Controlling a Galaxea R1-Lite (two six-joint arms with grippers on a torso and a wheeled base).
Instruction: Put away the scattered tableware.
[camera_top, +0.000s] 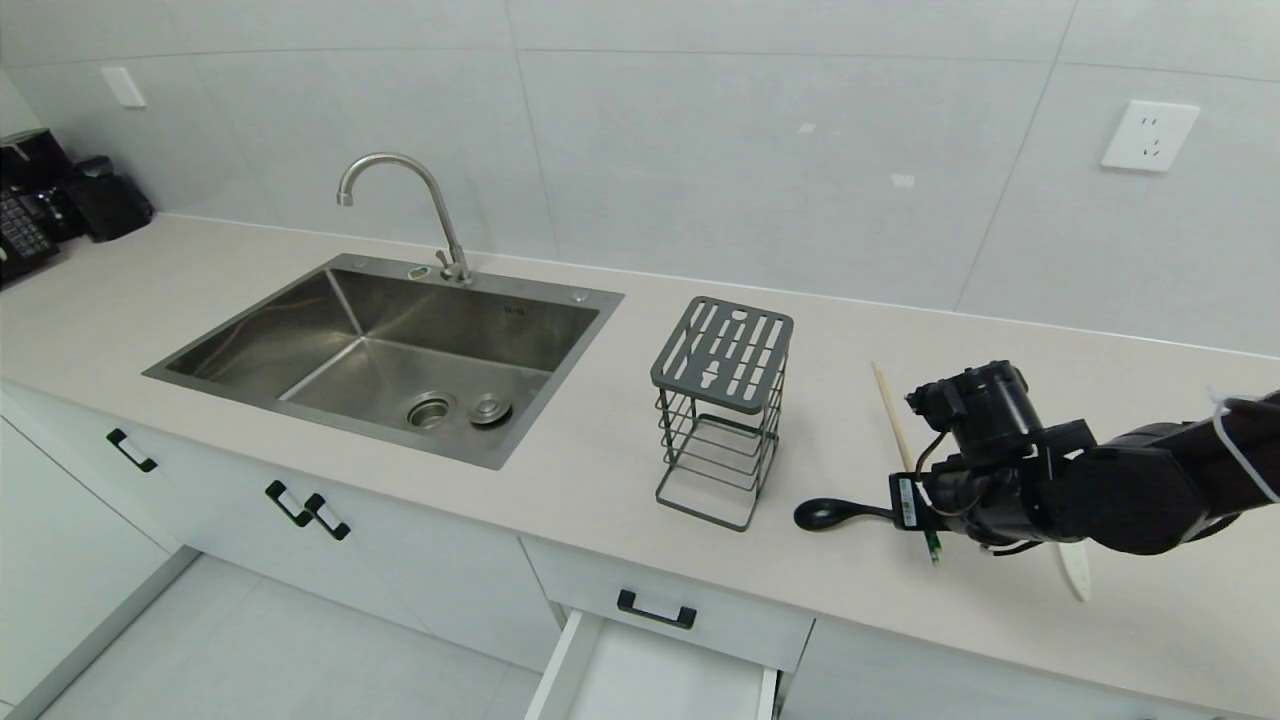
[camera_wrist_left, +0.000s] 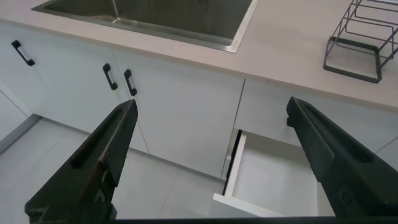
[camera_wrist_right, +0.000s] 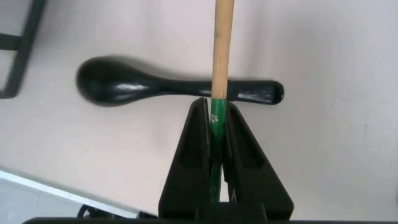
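Clamped shut on a chopstick's green end, the right gripper sits over a black spoon on the worktop. With the rack empty, nothing looks stowed yet. The left gripper hangs wide open, holding nothing.

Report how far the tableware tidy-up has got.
Done: nothing stands in the wire rack yet. In hand: the right pincer is shut on the green end of a chopstick that crosses over the black spoon. Left: that spoon and a white utensil lie on the counter.
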